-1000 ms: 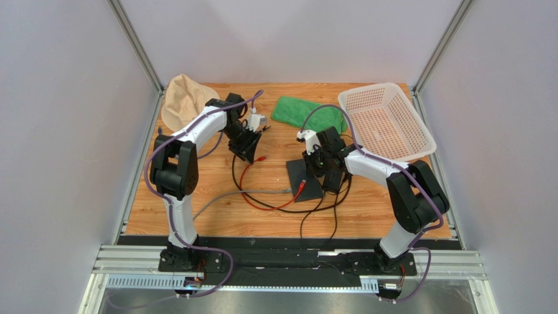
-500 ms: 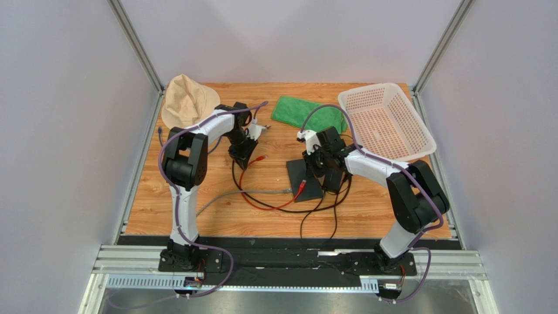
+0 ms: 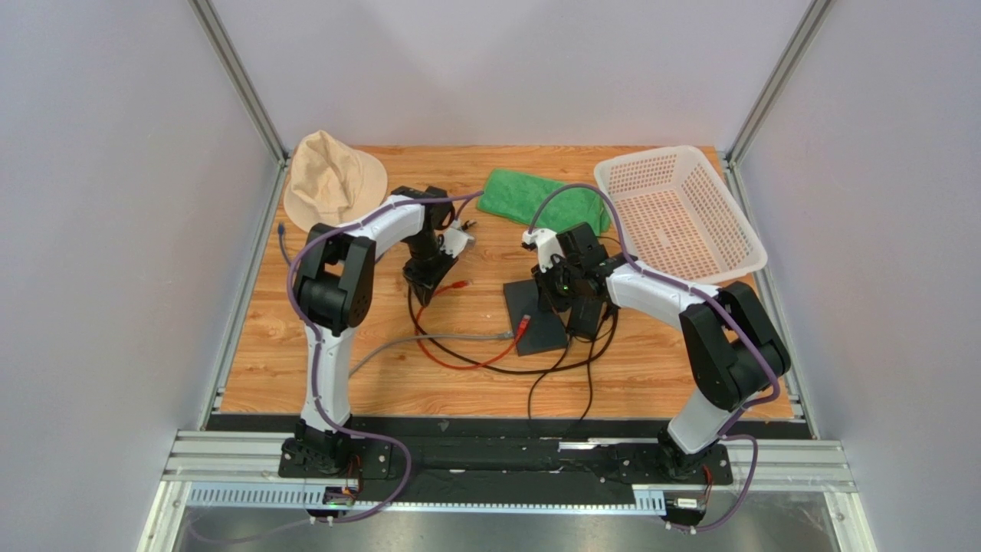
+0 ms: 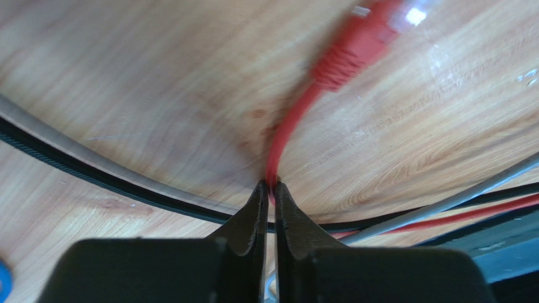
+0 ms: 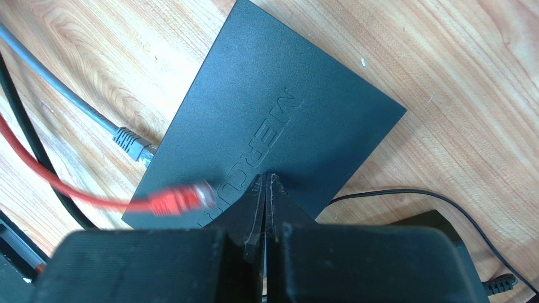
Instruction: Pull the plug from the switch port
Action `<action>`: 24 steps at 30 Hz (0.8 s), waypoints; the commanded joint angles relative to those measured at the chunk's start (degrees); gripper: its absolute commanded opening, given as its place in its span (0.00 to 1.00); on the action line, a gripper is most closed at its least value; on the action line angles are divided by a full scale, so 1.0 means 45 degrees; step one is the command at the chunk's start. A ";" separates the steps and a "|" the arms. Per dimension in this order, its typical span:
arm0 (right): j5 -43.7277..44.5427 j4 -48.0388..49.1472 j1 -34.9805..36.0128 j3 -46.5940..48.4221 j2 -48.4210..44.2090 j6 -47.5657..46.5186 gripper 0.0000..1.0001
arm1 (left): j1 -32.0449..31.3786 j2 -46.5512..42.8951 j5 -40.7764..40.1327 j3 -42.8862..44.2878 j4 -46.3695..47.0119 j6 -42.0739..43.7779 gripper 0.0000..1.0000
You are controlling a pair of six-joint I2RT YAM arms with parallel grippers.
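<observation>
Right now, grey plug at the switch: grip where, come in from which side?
Grip the grey plug on its ribbed boot, just clear of the switch edge, tool closing across its width. Come from above on the cable side: it lies flat on the table, nose at that edge, so pulling back along the grey cable looks straight.

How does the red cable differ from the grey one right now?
The red cable is pinched in the left gripper; the grey cable lies free on the table. The grey plug sits against the switch edge; the red plug there is blurred and seems free of it. Both are thin, trail across the table and end in similar plugs.
</observation>
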 commanded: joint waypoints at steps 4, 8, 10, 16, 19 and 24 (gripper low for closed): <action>0.0548 -0.0731 -0.0012 -0.0664 -0.0075 -0.0061 0.00 | -0.0951 -0.1549 -0.2677 -0.2526 0.0932 0.2836 0.00; 0.0548 -0.0731 -0.0012 -0.0625 -0.0056 -0.0080 0.00 | -0.0912 -0.2974 -0.4435 -0.4210 0.2508 0.6093 0.00; 0.0509 -0.0751 -0.0012 -0.0586 0.0002 -0.0080 0.00 | -0.0756 -0.3581 -0.5587 -0.4505 0.3332 0.6998 0.00; 0.0470 -0.0712 -0.0012 -0.0586 -0.0036 -0.0061 0.00 | 0.0240 -0.2003 -0.7036 -0.0767 0.4078 0.8543 0.00; 0.0489 -0.0654 -0.0012 -0.0664 -0.0115 -0.0060 0.00 | 0.0514 -0.1084 -0.7406 0.0742 0.4973 0.9733 0.00; 0.0489 -0.0595 -0.0012 -0.0742 -0.0212 -0.0061 0.00 | 0.0612 -0.0341 -0.7446 0.1431 0.8098 1.2546 0.00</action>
